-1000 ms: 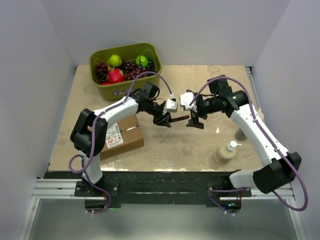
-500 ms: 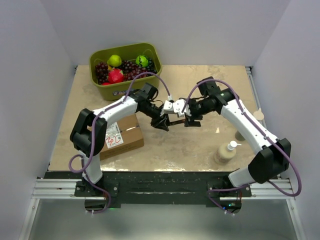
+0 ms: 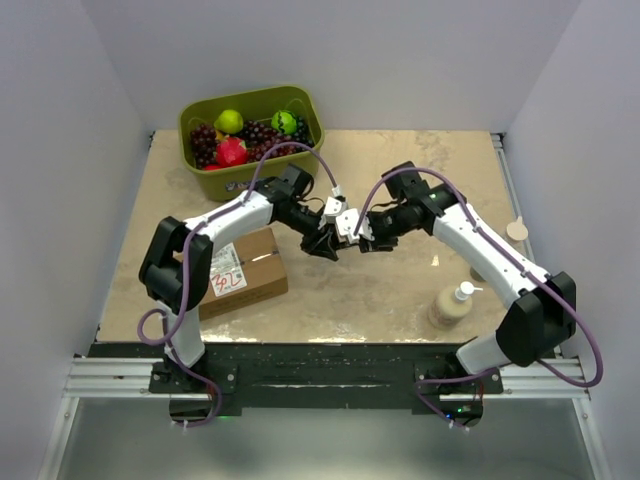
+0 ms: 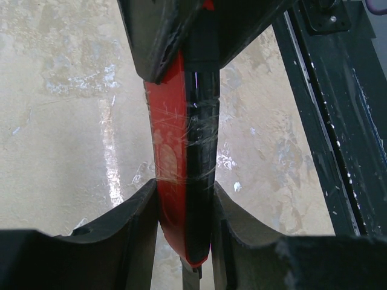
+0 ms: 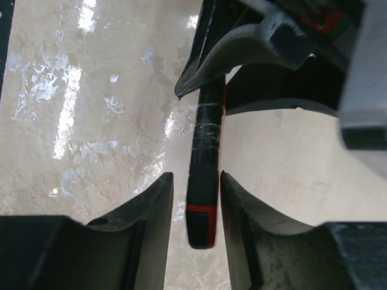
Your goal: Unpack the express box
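Right hand [image 5: 196,188] reached red-black tool [image 4: 178,139] clenched in left hand [image 4: 183,202]; own grip unclear; bin [image 3: 250,97] behind.

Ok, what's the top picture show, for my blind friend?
Two robot arms meet over the table, left pincer and right pincer tip to tip at a small tool. The express box sits left, a green fruit bin behind, a bottle right.

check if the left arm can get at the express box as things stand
Probably yes for reach: the express box sits beside that arm, nothing between. But the left hand is shut on a red-and-black tool, so it could not grip the box.
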You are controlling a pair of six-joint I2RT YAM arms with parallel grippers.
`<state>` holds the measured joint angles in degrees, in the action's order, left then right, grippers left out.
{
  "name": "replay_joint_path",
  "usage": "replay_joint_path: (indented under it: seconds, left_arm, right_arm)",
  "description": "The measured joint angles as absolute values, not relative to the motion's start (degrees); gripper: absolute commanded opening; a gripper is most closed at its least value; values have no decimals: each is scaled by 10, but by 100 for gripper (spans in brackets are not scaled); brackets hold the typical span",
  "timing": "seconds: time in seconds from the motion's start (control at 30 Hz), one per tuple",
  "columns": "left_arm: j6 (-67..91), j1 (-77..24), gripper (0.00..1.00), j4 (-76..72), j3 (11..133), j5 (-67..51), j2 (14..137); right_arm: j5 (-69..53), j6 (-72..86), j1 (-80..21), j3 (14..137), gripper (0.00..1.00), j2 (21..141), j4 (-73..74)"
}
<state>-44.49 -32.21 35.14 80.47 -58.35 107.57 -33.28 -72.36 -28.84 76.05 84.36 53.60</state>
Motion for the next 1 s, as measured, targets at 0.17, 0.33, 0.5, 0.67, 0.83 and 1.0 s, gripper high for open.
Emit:
replay_joint_path:
  seconds: [0.17,0.33,0.5,0.67,0.83,1.0]
  left_arm:
    - [-441,-318,0,350,806,-588,1076]
    - [-425,-318,26,350,807,-586,1076]
    - [-393,-318,41,304,794,-575,1063]
    - [-367,-306,41,231,724,-538,988]
    - [-345,-298,35,188,696,-523,961]
    - [-324,-298,27,167,682,-520,961]
  right_arm:
    - [-320,-709,-288,734,20,842,512]
    - [-309,-674,-287,734,0,842,489]
    - [-299,-642,-284,760,0,849,505]
    - [-297,-623,-281,836,0,887,566]
    - [-301,-597,-276,870,0,903,600]
    - [-309,-575,-272,895,0,930,623]
